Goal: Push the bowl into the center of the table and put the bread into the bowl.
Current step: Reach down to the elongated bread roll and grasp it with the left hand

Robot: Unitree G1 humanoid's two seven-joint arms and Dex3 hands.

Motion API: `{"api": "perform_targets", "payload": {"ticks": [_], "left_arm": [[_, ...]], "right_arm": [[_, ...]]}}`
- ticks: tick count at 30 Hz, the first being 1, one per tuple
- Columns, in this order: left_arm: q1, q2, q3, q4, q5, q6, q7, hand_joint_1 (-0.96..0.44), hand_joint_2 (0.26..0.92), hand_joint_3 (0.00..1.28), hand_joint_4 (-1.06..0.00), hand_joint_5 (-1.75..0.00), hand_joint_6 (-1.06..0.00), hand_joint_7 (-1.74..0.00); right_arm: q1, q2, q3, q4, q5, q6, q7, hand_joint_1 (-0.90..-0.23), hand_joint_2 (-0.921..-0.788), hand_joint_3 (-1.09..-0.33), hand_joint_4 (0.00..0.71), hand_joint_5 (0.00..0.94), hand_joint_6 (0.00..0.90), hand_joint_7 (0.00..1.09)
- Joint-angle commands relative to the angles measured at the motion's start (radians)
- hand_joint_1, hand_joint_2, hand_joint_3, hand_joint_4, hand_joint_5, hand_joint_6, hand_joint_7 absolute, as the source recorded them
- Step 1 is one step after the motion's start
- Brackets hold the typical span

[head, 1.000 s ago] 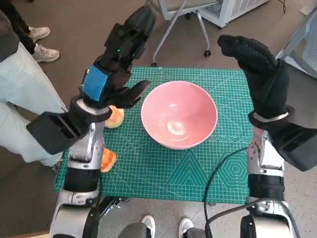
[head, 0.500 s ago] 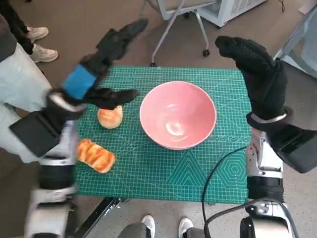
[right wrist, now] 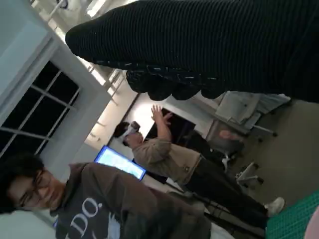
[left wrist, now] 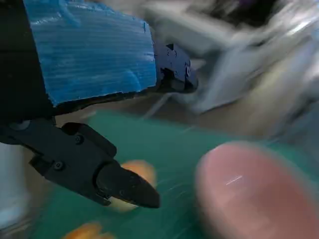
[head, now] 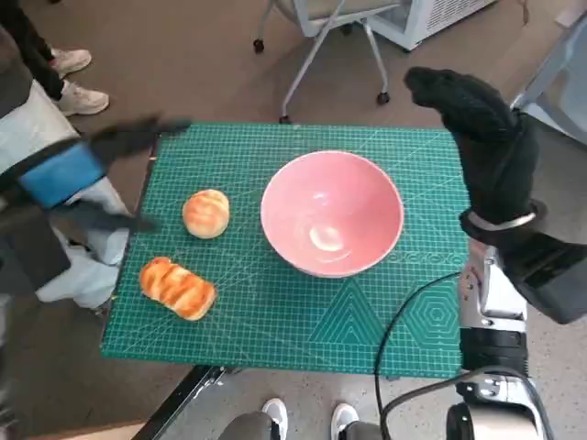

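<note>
From the head view I see the pink bowl (head: 332, 213) sitting near the middle of the green tabletop (head: 275, 321). A round bread roll (head: 205, 213) lies just beside it, and a long bread (head: 177, 288) lies nearer the front edge. My left hand (head: 87, 174) is a blur off the side edge, fingers apart, holding nothing. My right hand (head: 481, 137) hangs raised beyond the far corner, empty.

On the left wrist view, the left hand's black fingers (left wrist: 124, 184) are spread above the blurred roll and bowl.

The right wrist view shows only the glove; two people (right wrist: 174, 159) stand behind.
</note>
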Motion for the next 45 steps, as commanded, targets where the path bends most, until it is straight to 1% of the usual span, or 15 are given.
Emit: {"api": "perform_targets", "payload": {"ticks": [1, 4, 8, 10, 14, 22, 26, 32, 36, 42, 45], "left_arm": [[0.063, 0.046, -0.027, -0.073, 0.028, 0.032, -0.035, 0.02, 0.728, 0.01, -0.21, 0.0, -0.39, -0.04], [0.077, 0.071, -0.059, -0.104, 0.049, 0.069, -0.06, 0.07, 0.736, 0.02, -0.21, 0.0, -0.42, -0.05], [0.087, 0.079, -0.099, -0.13, 0.054, 0.116, -0.087, 0.13, 0.752, 0.03, -0.22, -0.01, -0.45, -0.04], [0.096, 0.075, -0.111, -0.139, 0.052, 0.127, -0.095, 0.14, 0.758, 0.03, -0.23, -0.01, -0.46, -0.04], [0.114, 0.063, -0.135, -0.131, 0.056, 0.116, -0.096, 0.17, 0.762, 0.03, -0.24, -0.01, -0.47, -0.04], [0.154, 0.023, -0.178, -0.083, 0.078, 0.04, -0.052, 0.16, 0.753, 0.03, -0.27, -0.01, -0.48, -0.03], [0.161, -0.008, -0.213, -0.028, 0.097, -0.015, -0.02, 0.15, 0.747, 0.03, -0.29, -0.01, -0.48, -0.02], [0.143, -0.065, -0.282, 0.075, 0.14, -0.081, 0.019, 0.11, 0.741, 0.02, -0.3, 0.0, -0.47, -0.01], [0.119, -0.1, -0.35, 0.156, 0.211, -0.123, 0.051, 0.07, 0.739, 0.02, -0.3, 0.0, -0.48, -0.01], [0.098, -0.133, -0.397, 0.239, 0.274, -0.155, 0.081, 0.05, 0.747, 0.02, -0.32, -0.01, -0.48, -0.01], [0.091, -0.147, -0.414, 0.27, 0.3, -0.161, 0.092, 0.05, 0.754, 0.03, -0.33, -0.01, -0.49, -0.01]], "right_arm": [[0.009, 0.005, 0.007, 0.018, -0.007, 0.007, -0.009, -0.66, -0.921, -0.703, 0.177, 0.003, 0.006, 0.56], [0.004, 0.009, 0.012, 0.018, -0.007, 0.012, -0.01, -0.659, -0.921, -0.704, 0.175, 0.002, 0.006, 0.56], [-0.005, 0.013, 0.018, 0.027, 0.002, 0.019, -0.002, -0.658, -0.921, -0.708, 0.171, 0.0, 0.003, 0.55], [-0.006, 0.014, 0.021, 0.03, 0.006, 0.022, 0.004, -0.659, -0.921, -0.71, 0.17, 0.0, 0.002, 0.56], [-0.007, 0.015, 0.026, 0.031, 0.004, 0.022, 0.007, -0.655, -0.921, -0.715, 0.167, 0.0, 0.0, 0.56], [-0.015, 0.015, 0.027, 0.049, 0.015, 0.025, 0.022, -0.655, -0.921, -0.721, 0.164, 0.0, -0.001, 0.56], [-0.017, 0.014, 0.028, 0.054, 0.018, 0.027, 0.027, -0.656, -0.921, -0.722, 0.163, 0.0, -0.001, 0.56], [-0.015, 0.016, 0.028, 0.055, 0.018, 0.027, 0.031, -0.655, -0.921, -0.722, 0.157, 0.0, -0.001, 0.55], [-0.014, 0.014, 0.026, 0.059, 0.02, 0.028, 0.034, -0.655, -0.921, -0.723, 0.156, 0.0, -0.001, 0.54], [-0.01, 0.012, 0.022, 0.052, 0.025, 0.034, 0.036, -0.659, -0.921, -0.724, 0.156, 0.0, -0.001, 0.54], [-0.007, 0.009, 0.019, 0.047, 0.033, 0.038, 0.039, -0.66, -0.921, -0.723, 0.156, 0.0, -0.001, 0.54]]}}
